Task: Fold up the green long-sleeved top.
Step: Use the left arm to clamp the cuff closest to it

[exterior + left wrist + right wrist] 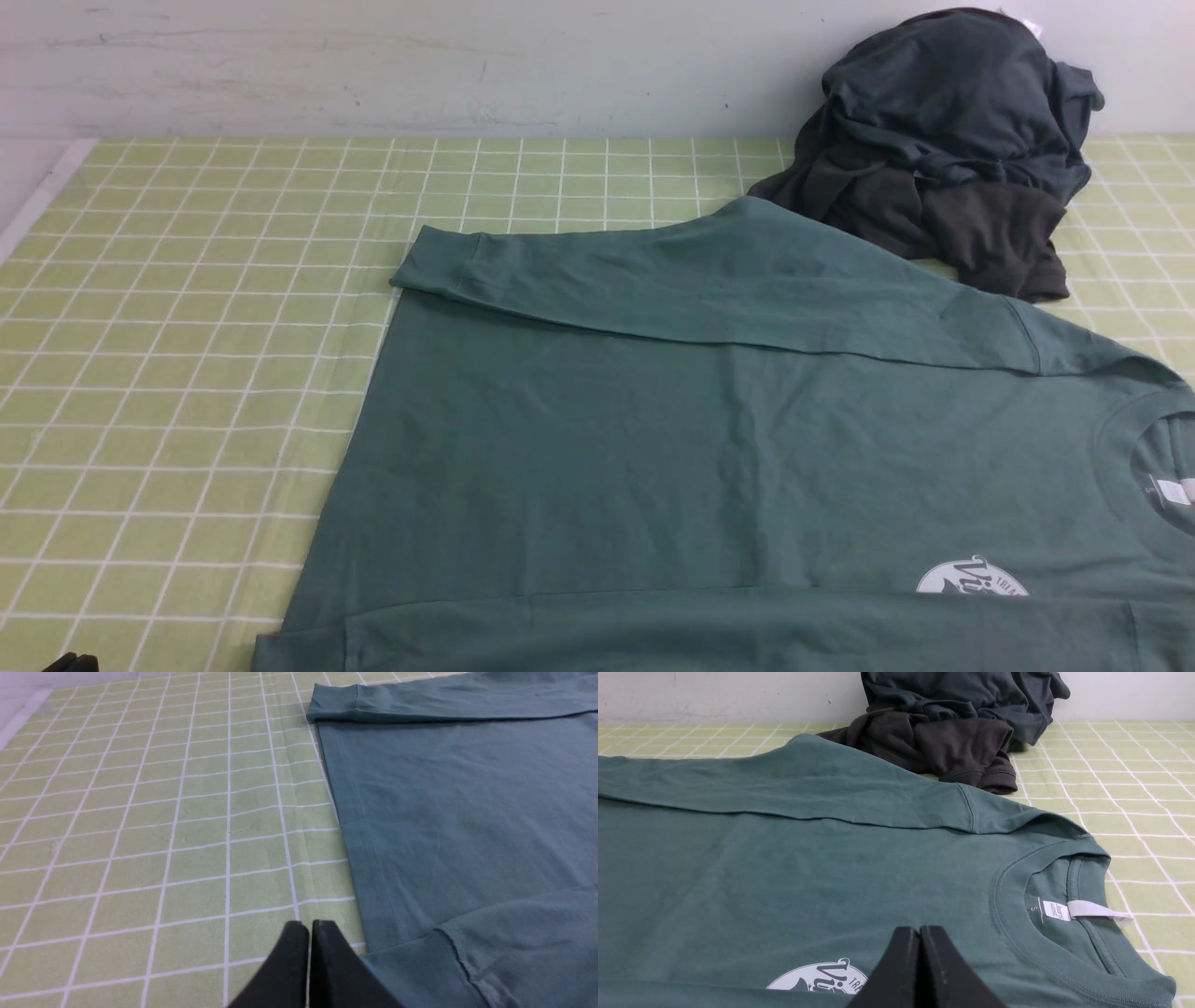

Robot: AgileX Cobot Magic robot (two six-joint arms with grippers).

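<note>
The green long-sleeved top (pixel 672 439) lies flat on the checked cloth, neck to the right, hem to the left. Its far sleeve (pixel 653 280) is folded across the body, and the near sleeve (pixel 747 630) lies along the front edge. A white round logo (pixel 971 577) shows near the collar (pixel 1064 896). My left gripper (pixel 308 926) is shut and empty over the cloth, just beside the hem and the near cuff (pixel 444 970). In front of the top, short of the logo (pixel 817 977), my right gripper (pixel 919 931) is shut with nothing in it.
A heap of dark slate-grey and charcoal garments (pixel 952 149) sits at the back right against the wall, touching the top's far shoulder. The green checked tablecloth (pixel 187 355) spreads to the left, with its left edge (pixel 37 201) visible.
</note>
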